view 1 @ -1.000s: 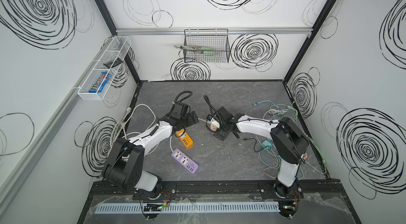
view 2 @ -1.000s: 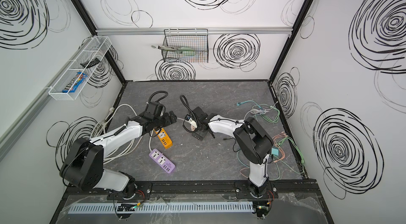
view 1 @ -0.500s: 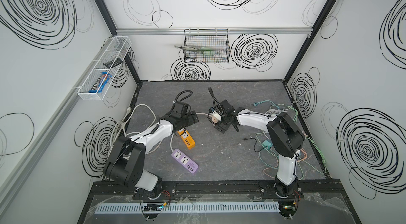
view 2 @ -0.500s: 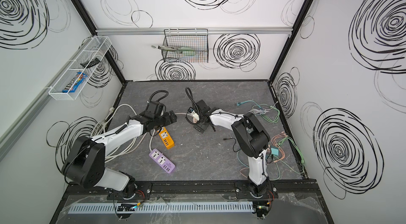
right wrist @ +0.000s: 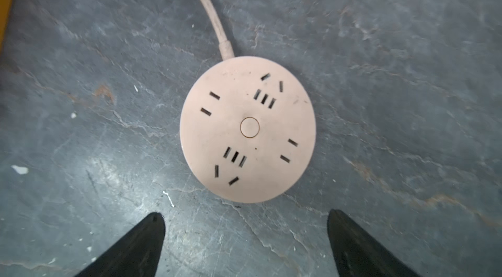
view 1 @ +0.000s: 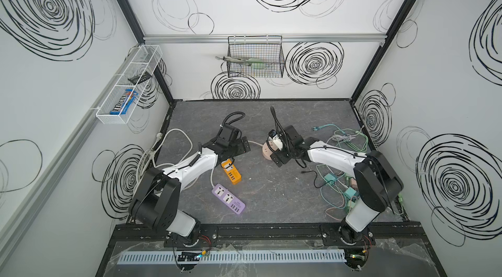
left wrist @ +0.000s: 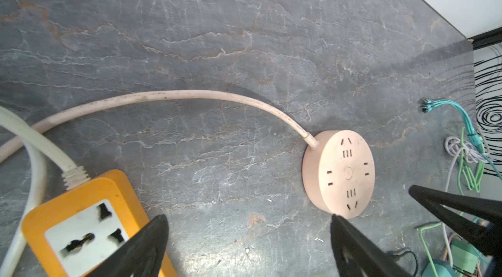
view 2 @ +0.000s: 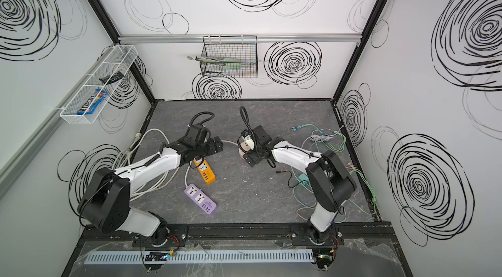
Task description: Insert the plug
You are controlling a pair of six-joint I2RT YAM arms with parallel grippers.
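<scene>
Left gripper [left wrist: 248,218] and right gripper [right wrist: 245,216] both have jaws wide apart, empty. Pink socket [right wrist: 247,129] lies flat on table [right wrist: 407,45] just under the right gripper; teal plugs [view 1: 330,178] lie well apart from it. Pack [view 1: 123,103] in wall shelf [view 1: 108,120] reads "m&m's".

Right hand [right wrist: 245,213] now beside socket [right wrist: 247,129].
</scene>
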